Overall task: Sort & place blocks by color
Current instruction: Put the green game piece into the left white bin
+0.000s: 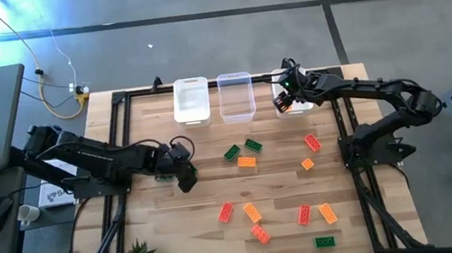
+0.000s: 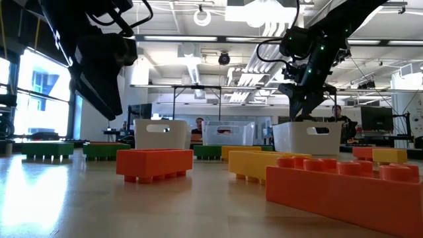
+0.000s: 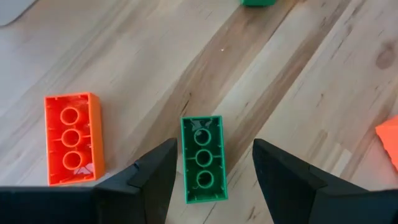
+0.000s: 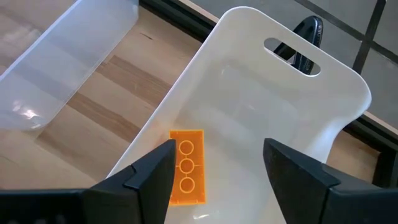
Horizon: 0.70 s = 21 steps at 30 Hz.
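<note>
Open-plan lab — monitors [image 2: 377,119], ceiling ducts [image 2: 192,69]

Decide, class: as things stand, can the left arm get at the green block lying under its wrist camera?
Probably yes. The left end effector hangs open directly over the green block, one finger on each side. The nearby red block lies clear of the fingers, and nothing covers the green one.

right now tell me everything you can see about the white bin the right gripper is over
The rightmost bin is an opaque white, smooth plastic tub with rounded corners and an oval handle slot in its end wall. It stands upright on the wooden table at the far edge, beside the clear bin. One orange block lies flat on its floor, hollow underside up, near one side wall. The right gripper hangs above it, jaws open, touching neither.
</note>
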Motion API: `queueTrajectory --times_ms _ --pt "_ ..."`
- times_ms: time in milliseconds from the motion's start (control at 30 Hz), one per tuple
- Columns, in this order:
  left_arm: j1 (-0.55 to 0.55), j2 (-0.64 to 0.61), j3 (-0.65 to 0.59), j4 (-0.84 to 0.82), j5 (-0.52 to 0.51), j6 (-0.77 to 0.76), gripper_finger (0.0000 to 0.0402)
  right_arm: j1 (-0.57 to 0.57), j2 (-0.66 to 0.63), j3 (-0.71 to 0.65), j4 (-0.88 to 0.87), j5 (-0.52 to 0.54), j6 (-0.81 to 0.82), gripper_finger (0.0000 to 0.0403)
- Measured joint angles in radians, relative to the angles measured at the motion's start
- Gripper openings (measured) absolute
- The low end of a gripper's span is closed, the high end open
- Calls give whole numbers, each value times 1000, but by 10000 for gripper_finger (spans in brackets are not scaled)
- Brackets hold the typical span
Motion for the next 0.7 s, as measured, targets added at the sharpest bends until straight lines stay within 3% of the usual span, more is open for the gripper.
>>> queueTrajectory --times_ms 700 --pt "1 193 -1 55 44 -16 200 0 0 0 3 -2 10 229"
